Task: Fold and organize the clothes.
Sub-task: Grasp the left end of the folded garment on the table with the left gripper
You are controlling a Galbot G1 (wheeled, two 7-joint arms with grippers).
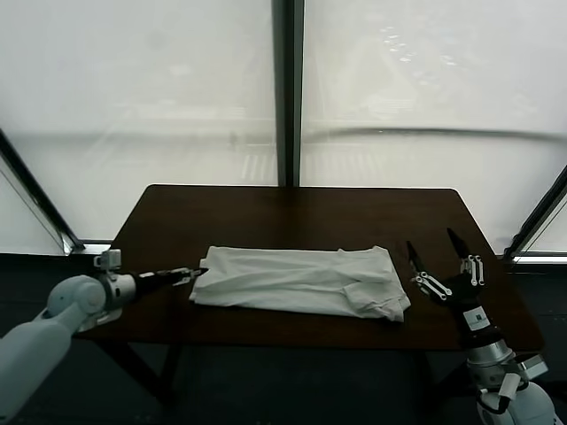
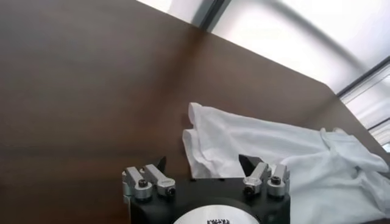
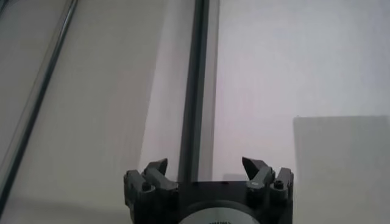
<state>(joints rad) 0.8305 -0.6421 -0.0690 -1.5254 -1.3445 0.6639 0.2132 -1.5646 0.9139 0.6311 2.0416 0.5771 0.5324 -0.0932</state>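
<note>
You've got the T-shirt (image 1: pixel 299 281) lying mid-table (image 1: pixel 266 208) as a long, rumpled band, so it looks partly folded, with at least a crosswise fold and a tidy-up left. Your left gripper (image 1: pixel 193 274) sits low at the shirt's left edge, jaws spread, holding nothing. Your right gripper (image 1: pixel 436 252) stands just right of the shirt, tips up, open and empty.

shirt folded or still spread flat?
Partly folded: the T-shirt lies as a long band on the table, layers doubled, sleeve tucked over at one end.
</note>
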